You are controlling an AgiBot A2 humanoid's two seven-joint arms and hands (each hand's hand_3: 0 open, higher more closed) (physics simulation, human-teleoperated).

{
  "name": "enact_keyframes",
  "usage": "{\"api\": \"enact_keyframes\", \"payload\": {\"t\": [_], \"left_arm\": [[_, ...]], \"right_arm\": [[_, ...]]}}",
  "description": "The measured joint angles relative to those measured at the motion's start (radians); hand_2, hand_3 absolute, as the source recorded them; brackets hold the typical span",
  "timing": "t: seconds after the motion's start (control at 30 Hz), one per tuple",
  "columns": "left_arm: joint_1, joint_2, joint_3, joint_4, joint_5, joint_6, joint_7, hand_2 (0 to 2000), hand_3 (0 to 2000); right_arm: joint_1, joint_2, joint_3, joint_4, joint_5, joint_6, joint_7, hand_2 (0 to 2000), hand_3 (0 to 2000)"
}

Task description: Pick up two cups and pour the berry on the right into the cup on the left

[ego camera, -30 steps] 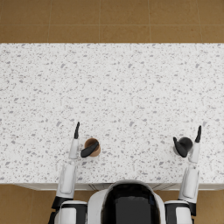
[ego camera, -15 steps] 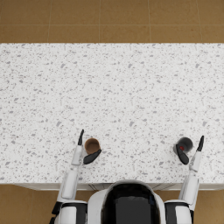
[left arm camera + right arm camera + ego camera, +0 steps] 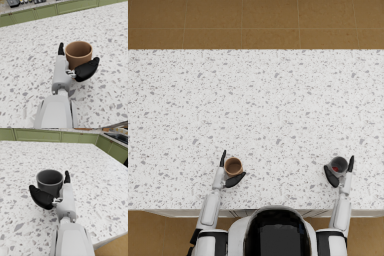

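A brown cup (image 3: 233, 166) stands upright near the table's front left. My left hand (image 3: 221, 175) brackets it, straight fingers on its left and the thumb on the near side. In the left wrist view the brown cup (image 3: 78, 53) looks empty, and the left hand (image 3: 65, 72) has its thumb close against the cup's lower wall. A grey cup (image 3: 339, 164) at the front right holds a red berry (image 3: 335, 169). My right hand (image 3: 344, 178) flanks it the same way. The right wrist view shows the grey cup (image 3: 50, 180) between the thumb and fingers of the right hand (image 3: 62, 198); the berry is hidden there.
The speckled white table (image 3: 268, 110) stretches far beyond both cups. Its front edge (image 3: 293, 210) runs just behind my hands. Green cabinets (image 3: 45, 12) line the background, also in the right wrist view (image 3: 37, 135).
Both hands have drawn back toward the front edge and settled around the cups, with thumbs now on the near side. The cups have stayed where they were.
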Motion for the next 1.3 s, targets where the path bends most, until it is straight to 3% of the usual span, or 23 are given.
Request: {"api": "enact_keyframes", "payload": {"t": [0.3,0.33,0.37,0.43,0.57,0.87,1.03,1.3], "left_arm": [[0.013,0.024,0.000,0.038,0.000,-0.005,0.000,0,0],[0.014,0.026,0.001,0.040,0.000,-0.004,0.000,1361,327],[0.017,0.028,-0.002,0.044,0.000,-0.026,0.001,2000,653],[0.022,0.033,-0.005,0.047,0.000,-0.059,0.002,2000,1280],[0.016,0.039,0.005,-0.008,0.000,-0.060,0.001,2000,1280],[0.075,0.085,0.073,-0.096,0.000,-0.031,-0.002,2000,1280],[0.110,0.116,0.125,-0.133,0.134,-0.024,-0.003,2000,1280],[0.132,0.143,0.162,-0.156,0.172,-0.025,-0.002,2000,1280]], "right_arm": [[0.042,0.002,0.018,-0.077,0.000,0.009,0.003,0,0],[0.044,0.002,0.018,-0.078,0.000,0.009,0.004,1361,327],[0.047,0.003,0.016,-0.080,0.001,0.036,0.004,2000,653],[0.051,0.005,0.013,-0.081,0.001,0.086,0.004,2000,1280],[0.039,-0.002,0.029,-0.039,0.001,0.143,0.000,2000,1280],[0.083,0.007,0.173,0.200,0.000,0.144,0.004,2000,1280],[0.185,0.022,0.269,0.278,0.158,0.133,0.009,2000,1280],[0.311,-0.005,0.374,0.348,0.413,0.128,0.011,2000,1280]]}}
